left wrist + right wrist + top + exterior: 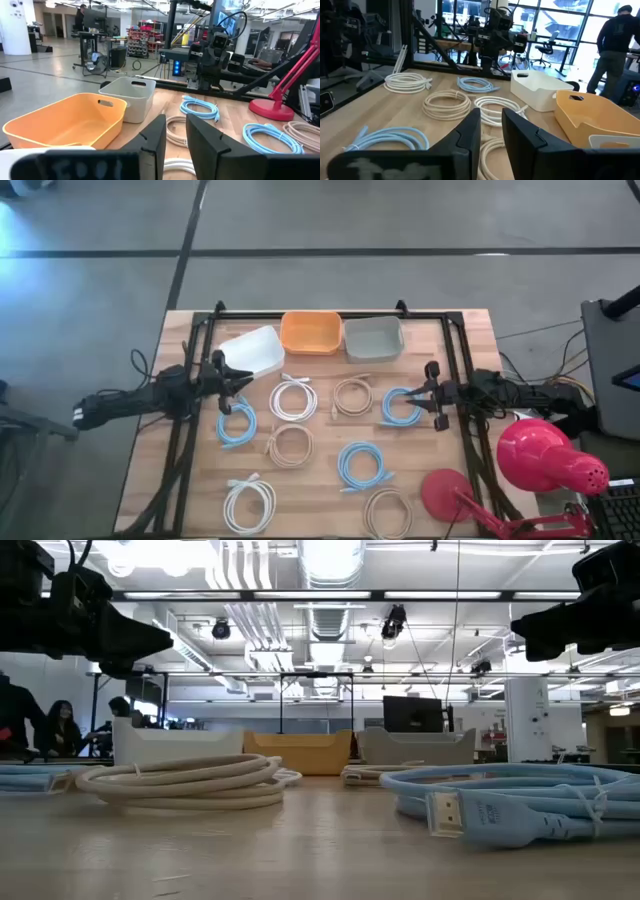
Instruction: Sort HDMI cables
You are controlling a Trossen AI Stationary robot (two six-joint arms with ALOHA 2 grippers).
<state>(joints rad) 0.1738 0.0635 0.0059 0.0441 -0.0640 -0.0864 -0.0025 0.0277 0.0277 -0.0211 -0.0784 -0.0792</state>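
Several coiled HDMI cables lie flat on the wooden table: light blue ones (pixel 237 425) (pixel 400 408) (pixel 362 465), white ones (pixel 293 398) (pixel 249 502), and beige ones (pixel 352 396) (pixel 288 446) (pixel 388 512). My left gripper (pixel 243 385) (pixel 175 137) hovers above the table between the white bin and the left blue coil. Its fingers stand a narrow gap apart and hold nothing. My right gripper (pixel 418 394) (pixel 491 132) hovers over the right blue coil, also slightly open. The low view shows both grippers (pixel 150 640) (pixel 525 640) well above the cables.
Three bins stand in a row at the table's far edge: white (pixel 250 350), orange (pixel 311 332) and grey (pixel 373 338). A red desk lamp (pixel 545 460) with a round base (pixel 445 492) stands at the near right corner. A black frame (pixel 330 313) borders the table. People stand in the room beyond (pixel 620 35).
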